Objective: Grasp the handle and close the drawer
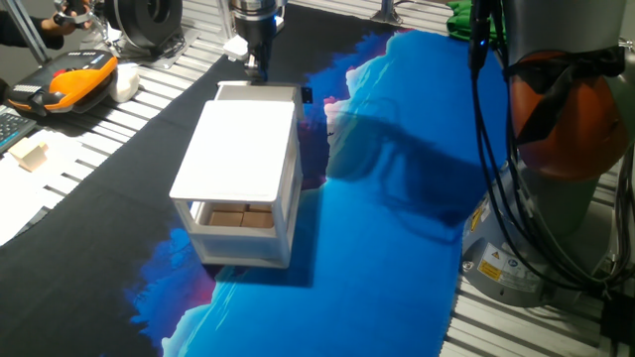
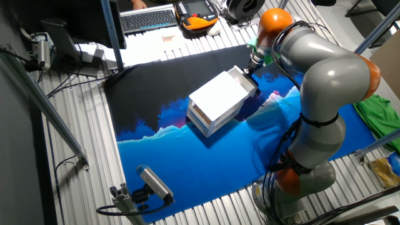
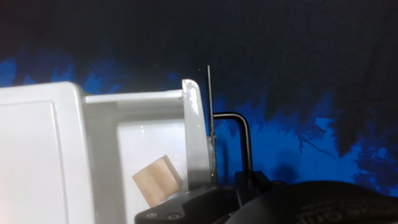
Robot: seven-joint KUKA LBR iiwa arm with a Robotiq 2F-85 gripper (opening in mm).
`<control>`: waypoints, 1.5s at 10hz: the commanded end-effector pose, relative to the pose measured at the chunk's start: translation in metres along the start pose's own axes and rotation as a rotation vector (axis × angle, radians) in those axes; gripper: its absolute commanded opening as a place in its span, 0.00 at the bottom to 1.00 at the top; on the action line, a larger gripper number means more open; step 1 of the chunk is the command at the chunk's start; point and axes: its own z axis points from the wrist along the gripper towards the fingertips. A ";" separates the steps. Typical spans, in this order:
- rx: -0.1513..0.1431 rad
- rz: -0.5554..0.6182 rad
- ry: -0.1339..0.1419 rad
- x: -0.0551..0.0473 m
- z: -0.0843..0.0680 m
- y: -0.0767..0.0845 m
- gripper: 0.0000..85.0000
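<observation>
The small white cabinet stands on the blue and black cloth. Its upper drawer sticks out a little at the far end, also in the other fixed view. In the hand view the drawer's front wall is upright, and a tan wooden block lies inside. The thin black wire handle runs down into my gripper. The gripper hangs over the drawer's end, with its fingers together on the handle. The lower tier holds tan blocks.
An orange and black device and a small wooden block lie at the left beside the cloth. The arm's base and cables stand at the right. A keyboard and a green cloth lie at the edges.
</observation>
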 end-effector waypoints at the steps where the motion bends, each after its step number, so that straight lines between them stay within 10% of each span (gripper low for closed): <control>1: 0.000 0.013 -0.002 0.000 0.000 0.000 0.00; 15: -0.044 0.054 -0.021 0.000 0.000 0.000 0.00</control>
